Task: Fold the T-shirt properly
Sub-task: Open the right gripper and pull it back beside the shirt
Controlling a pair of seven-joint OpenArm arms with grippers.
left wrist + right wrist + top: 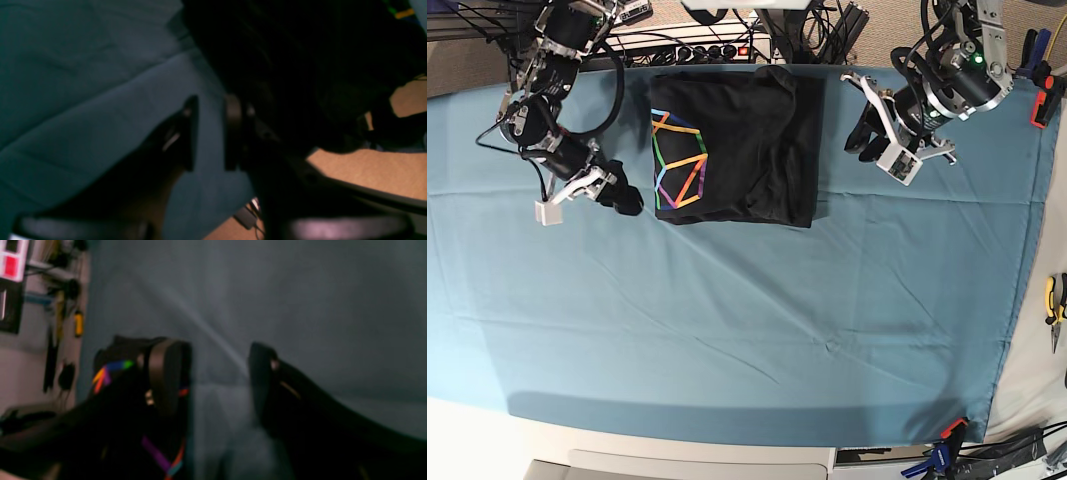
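Fingers (166, 373) of right gripper (218, 380) spread wide apart, nothing between, only cloth behind. Left gripper (210, 133) fingers (190, 133) parted by a narrow gap, clamped on nothing, hanging over cloth.

Teal table cloth (747, 330) covering nearly whole base view, creased. Black T-shirt (747, 150) folded into a rough rectangle at twelve o'clock on cloth, rainbow polygon print (679, 165) facing up along its nine o'clock edge. Right gripper (617, 195) just beside shirt at nine o'clock, apart from it. Left gripper (867, 135) near shirt at three o'clock, also apart.
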